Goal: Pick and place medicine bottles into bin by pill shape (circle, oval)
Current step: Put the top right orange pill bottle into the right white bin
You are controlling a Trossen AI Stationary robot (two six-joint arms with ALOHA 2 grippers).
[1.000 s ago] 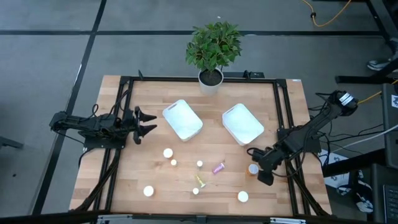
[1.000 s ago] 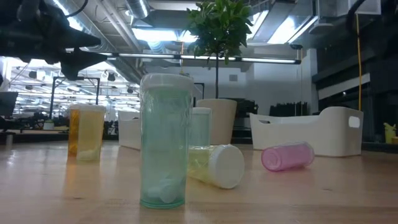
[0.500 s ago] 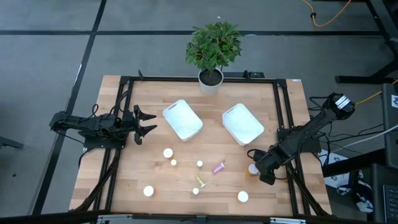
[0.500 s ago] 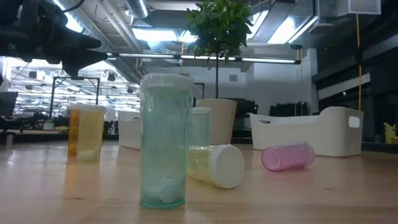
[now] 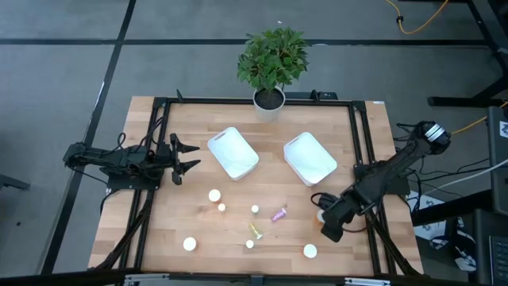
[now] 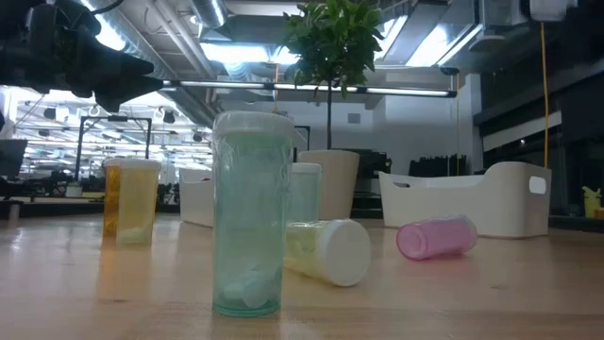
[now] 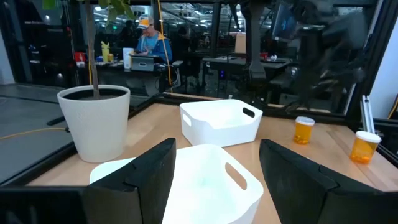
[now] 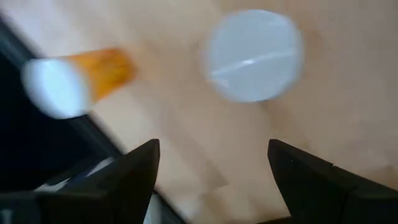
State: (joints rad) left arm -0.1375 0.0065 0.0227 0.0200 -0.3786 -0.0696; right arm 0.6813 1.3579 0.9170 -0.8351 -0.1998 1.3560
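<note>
Several small white-capped bottles stand or lie on the near half of the wooden table [image 5: 159, 222]. An orange bottle [image 5: 321, 214] and a white-capped bottle [image 5: 309, 251] are at the near right. A purple one [image 5: 279, 213] and a yellow-green one [image 5: 254, 230] lie on their sides. My right gripper [image 5: 328, 229] hovers open between the orange bottle [image 8: 93, 78] and the white cap [image 8: 254, 55], touching neither. My left gripper [image 5: 187, 159] is open and empty at the table's left, facing the two white bins [image 7: 221, 121].
Two white bins [image 5: 232, 152] [image 5: 309, 159] sit at the middle of the table, with a potted plant [image 5: 272, 63] at the far edge. A black frame [image 5: 159, 127] runs around the table. More bottles [image 5: 214, 195] [image 5: 189, 244] stand at the near left.
My right gripper has moved only a little, still hovering near the orange bottle and the white-capped bottle at the near right. It stays open. The bottles have kept still.
</note>
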